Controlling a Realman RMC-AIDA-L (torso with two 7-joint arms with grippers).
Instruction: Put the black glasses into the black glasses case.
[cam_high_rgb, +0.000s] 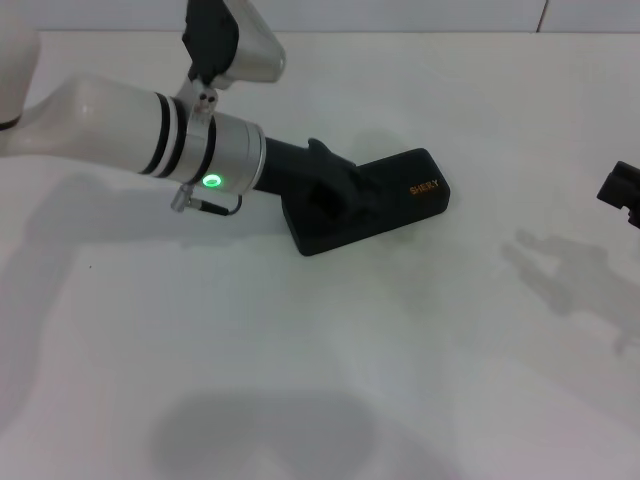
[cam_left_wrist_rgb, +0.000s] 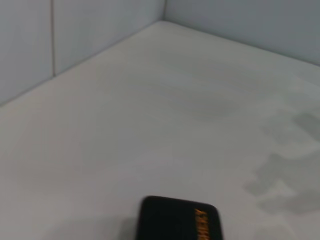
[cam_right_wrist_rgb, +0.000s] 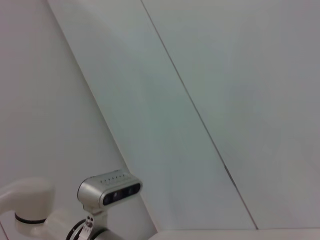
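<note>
The black glasses case (cam_high_rgb: 400, 200) lies on the white table, lid down, with an orange logo on its right end. My left gripper (cam_high_rgb: 330, 195) reaches in from the left and moves above the case's left half, covering it. The case's end with the orange lettering also shows in the left wrist view (cam_left_wrist_rgb: 177, 220). The black glasses are not in view in any frame. My right gripper (cam_high_rgb: 622, 192) is parked at the table's right edge, only partly in view.
The white table (cam_high_rgb: 350, 350) stretches around the case, with grey walls behind it (cam_left_wrist_rgb: 100, 30). The right wrist view shows only the wall and the left arm's wrist camera (cam_right_wrist_rgb: 108, 189).
</note>
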